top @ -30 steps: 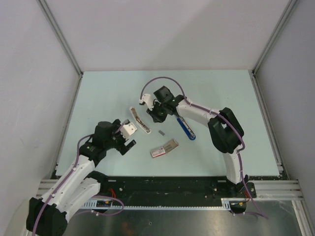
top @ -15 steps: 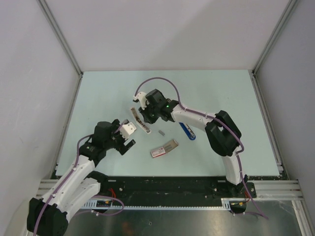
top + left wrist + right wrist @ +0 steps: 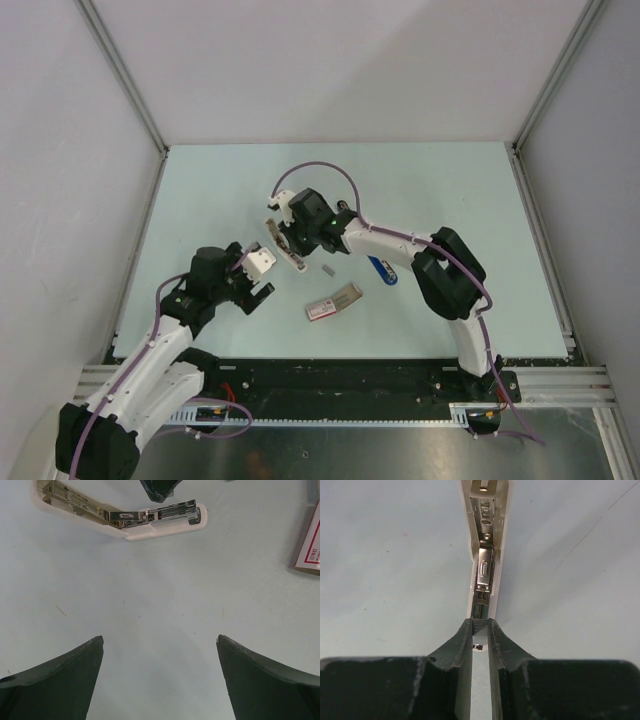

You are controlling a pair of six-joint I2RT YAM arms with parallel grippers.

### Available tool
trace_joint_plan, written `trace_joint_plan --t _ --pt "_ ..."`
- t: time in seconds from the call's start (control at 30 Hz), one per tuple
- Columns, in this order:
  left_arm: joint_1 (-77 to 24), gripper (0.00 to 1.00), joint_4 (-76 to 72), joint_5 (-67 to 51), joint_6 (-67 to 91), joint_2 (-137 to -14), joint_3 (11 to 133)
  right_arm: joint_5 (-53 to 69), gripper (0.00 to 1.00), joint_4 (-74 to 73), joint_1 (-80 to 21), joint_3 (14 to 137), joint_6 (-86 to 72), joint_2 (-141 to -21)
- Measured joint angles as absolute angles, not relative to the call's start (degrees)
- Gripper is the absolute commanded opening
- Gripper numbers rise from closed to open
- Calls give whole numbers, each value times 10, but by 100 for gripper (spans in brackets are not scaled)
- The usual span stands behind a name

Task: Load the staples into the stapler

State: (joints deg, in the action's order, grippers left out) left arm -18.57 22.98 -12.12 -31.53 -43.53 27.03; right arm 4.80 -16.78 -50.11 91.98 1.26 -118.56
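Observation:
A cream-white stapler lies opened flat, its metal channel facing up; it also shows in the right wrist view and the left wrist view. My right gripper hangs right over its channel, nearly shut on a short silvery strip of staples. A slim blue stapler lies to the right, partly under the right arm. The pink-and-white staple box lies in front with its grey tray slid out. My left gripper is open and empty above bare table.
A small grey staple piece lies loose between the white stapler and the box. The box's edge shows at the right of the left wrist view. Grey walls close the table at the back and both sides.
My right gripper has swung left, away from the blue stapler, to sit over the opened white stapler. The left arm has not moved.

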Motion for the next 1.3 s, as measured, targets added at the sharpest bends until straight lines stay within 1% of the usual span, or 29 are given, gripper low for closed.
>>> trace_joint_plan --t 0.6,1.3 --pt "-182 99 228 -121 -315 -437 270 34 8 -169 -505 921 -5 -1213" --pt "-182 99 228 -121 -315 -438 270 35 7 -171 -508 924 -16 -1214"
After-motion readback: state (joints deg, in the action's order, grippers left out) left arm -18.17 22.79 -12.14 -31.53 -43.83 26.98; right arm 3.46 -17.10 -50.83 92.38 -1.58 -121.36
